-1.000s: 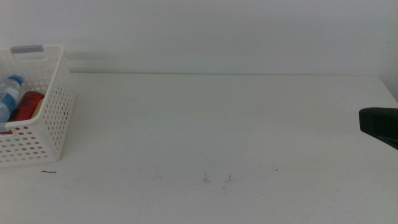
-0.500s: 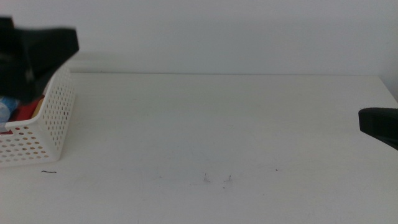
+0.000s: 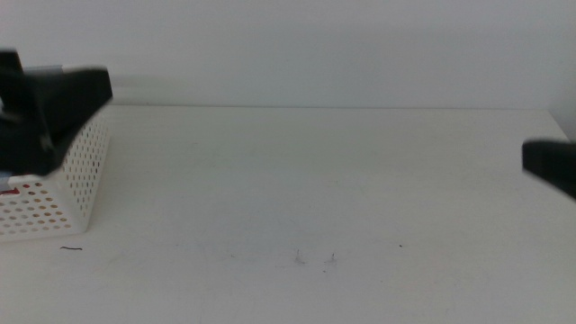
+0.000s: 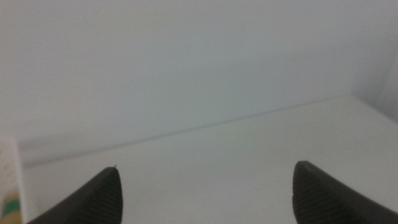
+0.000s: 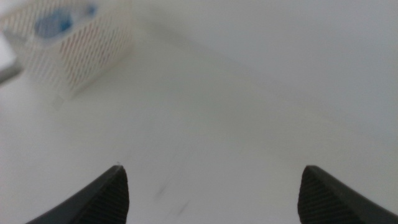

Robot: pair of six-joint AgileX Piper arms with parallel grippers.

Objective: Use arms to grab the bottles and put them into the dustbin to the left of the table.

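Observation:
The white perforated dustbin (image 3: pixel 63 193) stands at the table's (image 3: pixel 315 180) left edge. My left gripper (image 3: pixel 63 99) hangs dark and blurred over its top and hides most of what lies inside; only a bit of red (image 3: pixel 7 191) shows at its near side. In the left wrist view the left gripper (image 4: pixel 205 171) is open with nothing between the jaws, and a pale sliver with a green band (image 4: pixel 10 186) shows at the picture's edge. The right gripper (image 3: pixel 551 166) waits at the right edge; its wrist view shows it (image 5: pixel 211 168) open and empty, with the far dustbin (image 5: pixel 68 43) holding something blue (image 5: pixel 53 25).
The white tabletop carries only a few tiny dark marks (image 3: pixel 315 259) near the front and a short dark line (image 3: pixel 70 248) in front of the dustbin. A plain white wall stands behind the table.
The left arm has come in over the dustbin and now covers the blue-capped bottle and red can seen inside it before. The right gripper has barely moved.

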